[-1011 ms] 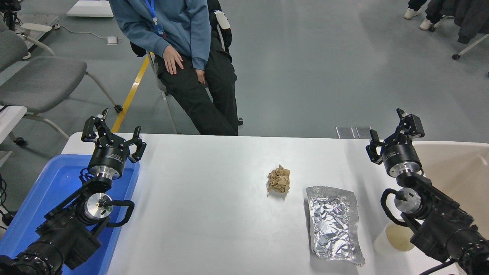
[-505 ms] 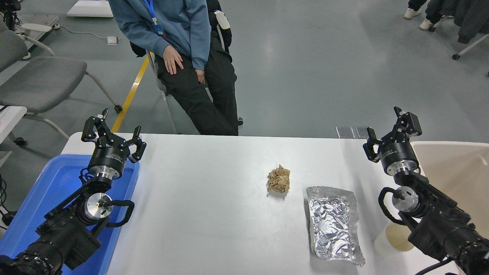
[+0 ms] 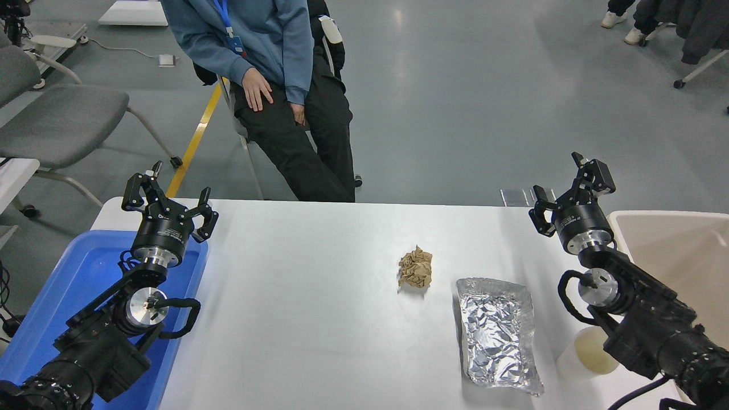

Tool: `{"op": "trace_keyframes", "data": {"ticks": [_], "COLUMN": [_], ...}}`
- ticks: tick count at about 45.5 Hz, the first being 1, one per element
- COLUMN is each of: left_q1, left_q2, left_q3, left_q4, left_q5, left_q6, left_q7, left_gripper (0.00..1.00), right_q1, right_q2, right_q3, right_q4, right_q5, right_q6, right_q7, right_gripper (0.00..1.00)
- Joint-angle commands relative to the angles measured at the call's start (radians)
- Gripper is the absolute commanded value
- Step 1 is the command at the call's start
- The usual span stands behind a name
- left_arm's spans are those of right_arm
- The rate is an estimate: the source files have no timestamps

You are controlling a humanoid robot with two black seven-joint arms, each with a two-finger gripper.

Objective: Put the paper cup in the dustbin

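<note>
The paper cup (image 3: 584, 356) stands upright near the table's front right corner, its yellowish inside showing, partly hidden by my right arm. The beige dustbin (image 3: 672, 250) sits at the table's right edge. My right gripper (image 3: 569, 188) is open and empty, raised over the table's far right edge, left of the dustbin and well beyond the cup. My left gripper (image 3: 166, 199) is open and empty, parked by the table's far left corner.
A crumpled brown paper ball (image 3: 415, 269) lies mid-table. A crinkled silver foil tray (image 3: 498, 335) lies left of the cup. A bright blue bin (image 3: 68, 296) is under my left arm. A person (image 3: 273, 68) sits beyond the far edge.
My right gripper has moved left and away from me, off the dustbin's corner toward the table's far edge. The cup, foil tray, paper ball and left arm have not moved.
</note>
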Motion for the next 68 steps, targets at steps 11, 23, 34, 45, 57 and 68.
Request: {"op": "trace_keyframes", "data": {"ticks": [11,23,34,45,57,68], "left_q1": [0.000,0.000,0.000,0.000,0.000,0.000], "left_q2": [0.000,0.000,0.000,0.000,0.000,0.000], "left_q3": [0.001,0.000,0.001,0.000,0.000,0.000], "left_q4": [0.000,0.000,0.000,0.000,0.000,0.000], "left_q5": [0.000,0.000,0.000,0.000,0.000,0.000], "left_q6": [0.000,0.001,0.000,0.000,0.000,0.000], "left_q7": [0.000,0.000,0.001,0.000,0.000,0.000], "left_gripper": [1.00,1.00,1.00,1.00,1.00,1.00], "right_q1": [0.016,0.016,0.079,0.176,0.194,0.207], "right_q2": [-0.166,-0.224,-0.324,-0.465,-0.615,-0.711], "right_q3": [-0.115,-0.117,-0.282,-0.476,-0.527,-0.596], "right_q4": [0.204,0.273,0.351,0.458,0.633,0.760], "right_q5": [-0.050,-0.176,-0.207,-0.334,-0.567,-0.749], "right_q6": [-0.026,-0.026,-0.022,-0.022,-0.007,0.036], "right_q7": [-0.043,-0.043,-0.050,-0.056,-0.174,-0.286], "right_gripper": [0.99,0.99,0.99,0.99,0.99,0.99]}}
